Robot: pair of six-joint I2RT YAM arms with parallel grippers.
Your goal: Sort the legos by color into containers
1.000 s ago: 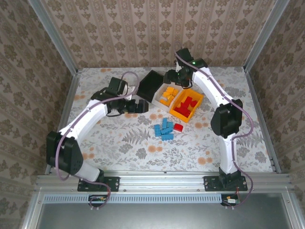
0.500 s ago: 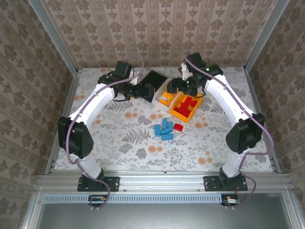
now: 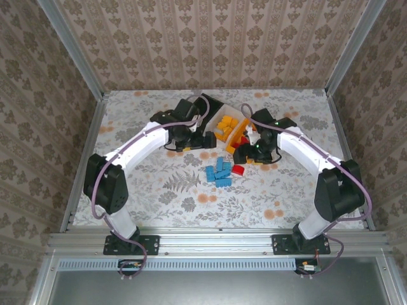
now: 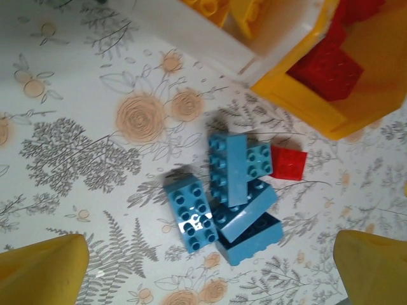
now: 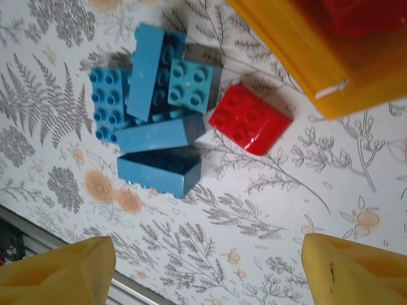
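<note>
Right gripper [image 5: 206, 270] hangs empty, jaws well apart. The red brick [image 5: 250, 119] lies ahead of its fingertips, just beside the blue bricks [image 5: 152, 108]. Best to centre over it, close on its free sides, then carry it to the yellow bin [image 5: 286, 44] just beyond. Left gripper [image 4: 208, 270] is wide open and empty, near the same pile.

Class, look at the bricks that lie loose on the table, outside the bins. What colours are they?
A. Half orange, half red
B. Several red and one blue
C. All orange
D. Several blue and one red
D: the wrist views show a cluster of blue bricks with a single red brick beside it on the table, just outside the orange-yellow bin.
</note>
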